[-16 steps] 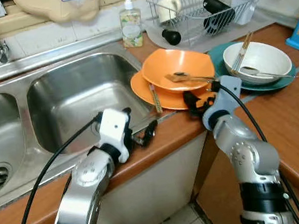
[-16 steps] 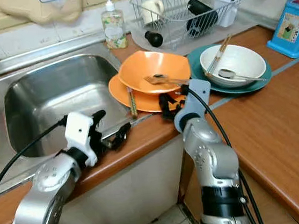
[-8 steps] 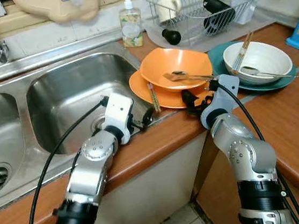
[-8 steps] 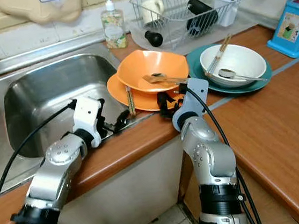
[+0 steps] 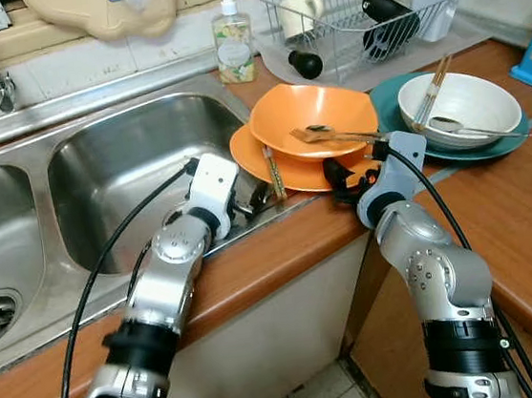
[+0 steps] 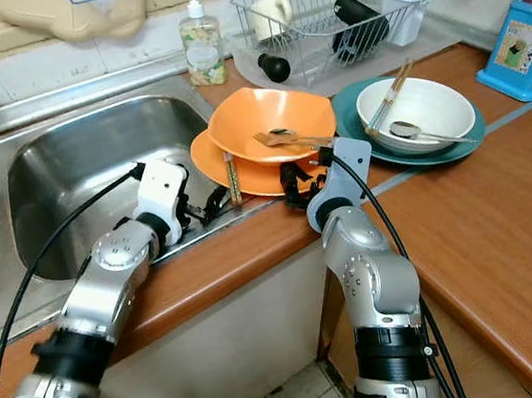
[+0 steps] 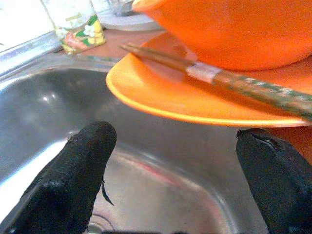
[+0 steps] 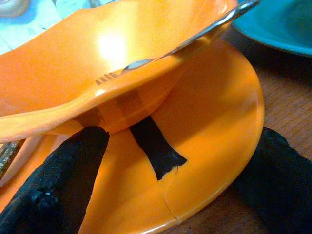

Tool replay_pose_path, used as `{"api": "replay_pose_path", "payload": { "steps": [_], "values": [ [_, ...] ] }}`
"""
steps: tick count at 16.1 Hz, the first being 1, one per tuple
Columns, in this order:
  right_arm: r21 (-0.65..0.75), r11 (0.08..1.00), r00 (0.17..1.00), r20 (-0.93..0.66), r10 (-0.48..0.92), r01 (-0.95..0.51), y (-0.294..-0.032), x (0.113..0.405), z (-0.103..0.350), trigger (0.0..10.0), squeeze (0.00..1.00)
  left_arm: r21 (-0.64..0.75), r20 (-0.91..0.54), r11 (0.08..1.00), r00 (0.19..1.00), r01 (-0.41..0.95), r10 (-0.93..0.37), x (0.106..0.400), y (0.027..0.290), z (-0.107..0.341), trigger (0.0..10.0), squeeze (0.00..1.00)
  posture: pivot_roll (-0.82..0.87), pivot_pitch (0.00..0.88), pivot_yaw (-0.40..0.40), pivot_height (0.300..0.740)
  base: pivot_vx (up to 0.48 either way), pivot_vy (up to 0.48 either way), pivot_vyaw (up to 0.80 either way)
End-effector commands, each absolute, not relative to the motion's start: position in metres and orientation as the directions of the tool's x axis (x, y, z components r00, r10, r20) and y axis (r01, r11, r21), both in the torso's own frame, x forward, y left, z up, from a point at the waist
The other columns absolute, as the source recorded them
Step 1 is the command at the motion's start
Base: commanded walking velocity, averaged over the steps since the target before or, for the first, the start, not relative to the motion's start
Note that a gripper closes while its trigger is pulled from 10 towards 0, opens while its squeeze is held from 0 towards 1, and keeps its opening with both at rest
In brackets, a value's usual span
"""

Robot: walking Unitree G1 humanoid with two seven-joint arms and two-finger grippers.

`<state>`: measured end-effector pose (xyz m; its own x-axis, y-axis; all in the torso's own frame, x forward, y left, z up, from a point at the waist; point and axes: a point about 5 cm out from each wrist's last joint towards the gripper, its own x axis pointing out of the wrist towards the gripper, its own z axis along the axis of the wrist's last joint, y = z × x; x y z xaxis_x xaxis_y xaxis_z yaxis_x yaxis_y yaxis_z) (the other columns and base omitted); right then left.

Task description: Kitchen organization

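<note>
Left gripper (image 5: 252, 201), fingers spread and empty, has advanced from the sink edge to the orange plate (image 5: 292, 172) rim at 9 o'clock; right gripper (image 5: 345, 178), likewise spread, waits at 5 o'clock, so a two-sided lift looks imminent.

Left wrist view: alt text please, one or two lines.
The left tool is open, its two black fingers framing the rim of an orange plate that overhangs the steel sink. A pair of chopsticks lies on the plate beside an orange bowl; a soap bottle stands behind.
</note>
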<state>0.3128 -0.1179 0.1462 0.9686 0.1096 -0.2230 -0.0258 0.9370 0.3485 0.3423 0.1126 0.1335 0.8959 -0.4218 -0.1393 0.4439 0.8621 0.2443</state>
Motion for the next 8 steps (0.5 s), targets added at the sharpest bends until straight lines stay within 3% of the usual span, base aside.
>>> {"api": "replay_pose_path", "payload": {
  "steps": [1, 8],
  "values": [
    [0.349, 0.936, 0.957, -0.257, 0.134, -0.038, -0.111, 0.314, 0.141, 10.0, 0.00, 0.262, -0.118, 0.868, 0.906, 0.423, -0.406, 0.348, 0.117, 0.139, 10.0, 0.00, -0.04, 0.000, 0.055, 0.740, 0.000, 0.000, 0.00],
    [0.314, 0.949, 0.942, -0.303, 0.143, -0.043, -0.105, 0.316, 0.137, 10.0, 0.00, 0.310, -0.105, 0.861, 0.914, 0.404, -0.391, 0.370, 0.123, 0.150, 10.0, 0.00, -0.04, 0.000, 0.053, 0.740, 0.000, 0.000, 0.00]
  ]
}}
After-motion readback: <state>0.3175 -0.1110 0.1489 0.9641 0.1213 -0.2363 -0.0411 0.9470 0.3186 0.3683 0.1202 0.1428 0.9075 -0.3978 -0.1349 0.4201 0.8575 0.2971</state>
